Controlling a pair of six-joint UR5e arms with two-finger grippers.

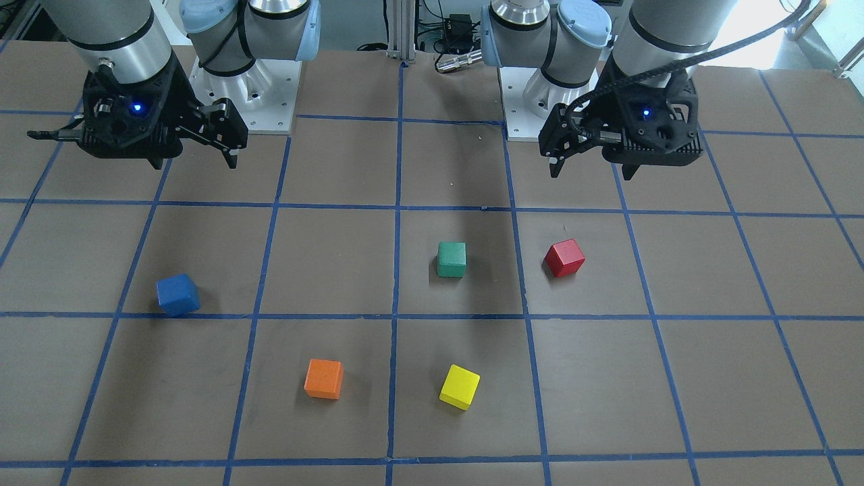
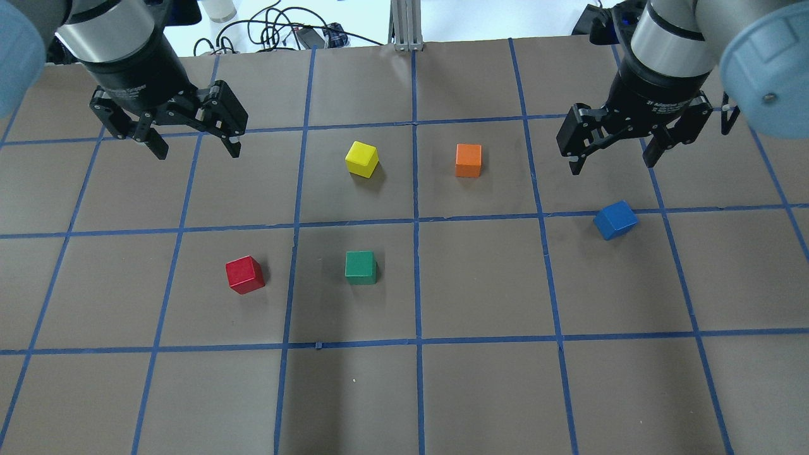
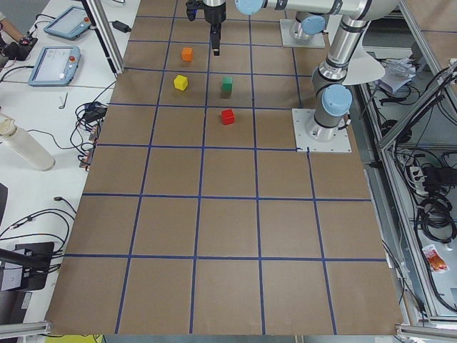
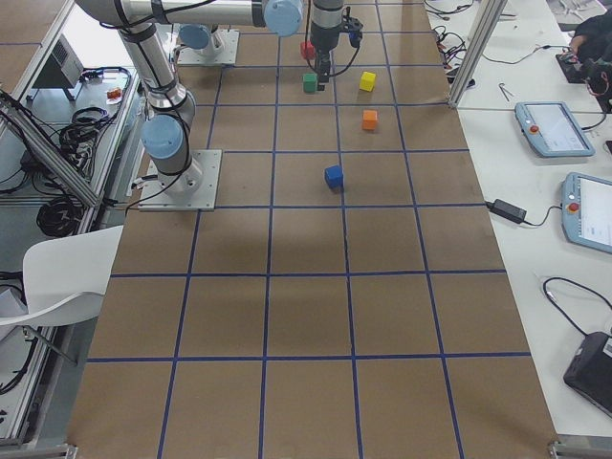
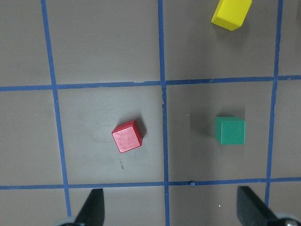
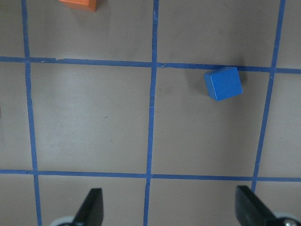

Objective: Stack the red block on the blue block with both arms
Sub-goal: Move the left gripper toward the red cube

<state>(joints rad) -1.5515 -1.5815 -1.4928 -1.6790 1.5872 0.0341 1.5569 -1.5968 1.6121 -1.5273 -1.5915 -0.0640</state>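
The red block (image 2: 244,274) lies on the table on my left side; it also shows in the front view (image 1: 564,258) and the left wrist view (image 5: 127,136). The blue block (image 2: 615,220) lies on my right side, turned a little against the grid lines, and shows in the front view (image 1: 178,295) and the right wrist view (image 6: 223,83). My left gripper (image 2: 197,151) hangs open and empty high above the table, apart from the red block. My right gripper (image 2: 612,165) hangs open and empty high above the table, close to the blue block in the overhead view.
A green block (image 2: 360,267) lies right of the red block. A yellow block (image 2: 362,158) and an orange block (image 2: 468,160) lie further out, near the table's middle. Blue tape lines grid the brown table (image 2: 480,379).
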